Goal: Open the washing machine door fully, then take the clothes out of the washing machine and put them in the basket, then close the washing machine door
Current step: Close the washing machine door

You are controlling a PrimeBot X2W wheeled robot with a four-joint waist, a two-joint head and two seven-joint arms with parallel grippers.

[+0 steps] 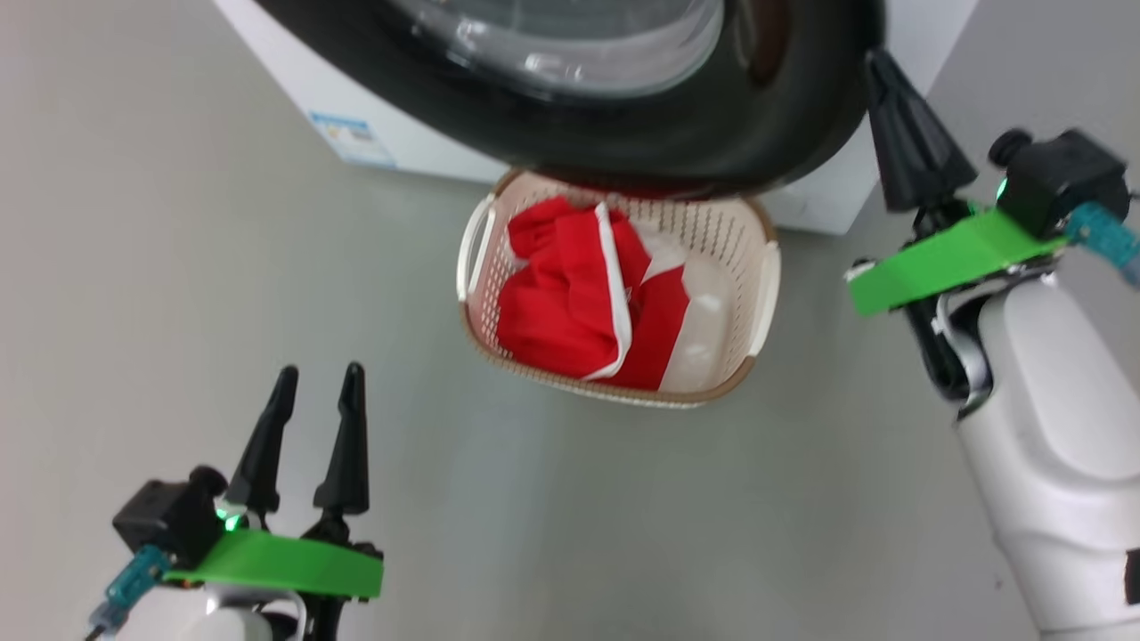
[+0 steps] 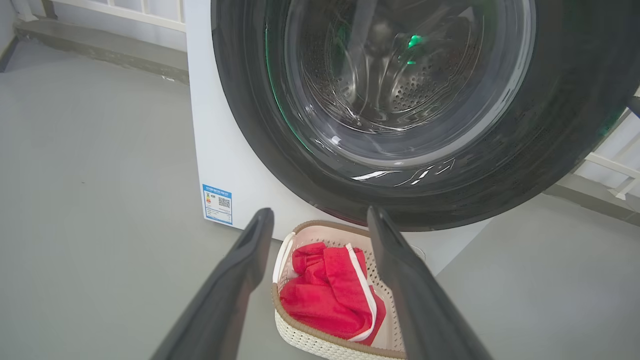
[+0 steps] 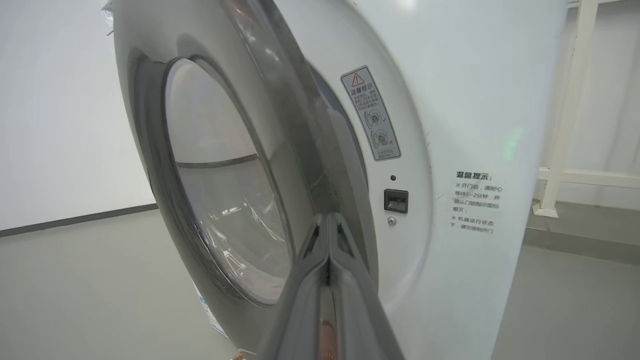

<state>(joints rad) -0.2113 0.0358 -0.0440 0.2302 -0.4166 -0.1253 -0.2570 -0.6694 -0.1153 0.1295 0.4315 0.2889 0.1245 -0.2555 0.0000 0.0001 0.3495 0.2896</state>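
The clothes (image 1: 570, 294), red with white trim, lie inside the cream basket (image 1: 768, 294) on the floor, just below the washing machine door (image 1: 677, 133). The door's black rim and glass bowl hang over the basket's far edge. In the right wrist view the door (image 3: 150, 150) stands ajar, at an angle to the white washing machine (image 3: 475, 100). My right gripper (image 1: 877, 62) is shut, its tip (image 3: 328, 220) against the door's rim edge. My left gripper (image 1: 319, 374) is open and holds nothing, low at the left. Between its fingers (image 2: 320, 215) show the basket (image 2: 310, 345) and clothes (image 2: 325, 290).
A blue label (image 1: 354, 138) sits low on the machine's front. The latch slot (image 3: 396, 200) and a warning sticker (image 3: 371, 114) show beside the door opening. A white rail frame (image 3: 565, 125) stands right of the machine. Grey floor (image 1: 134, 267) spreads to the left.
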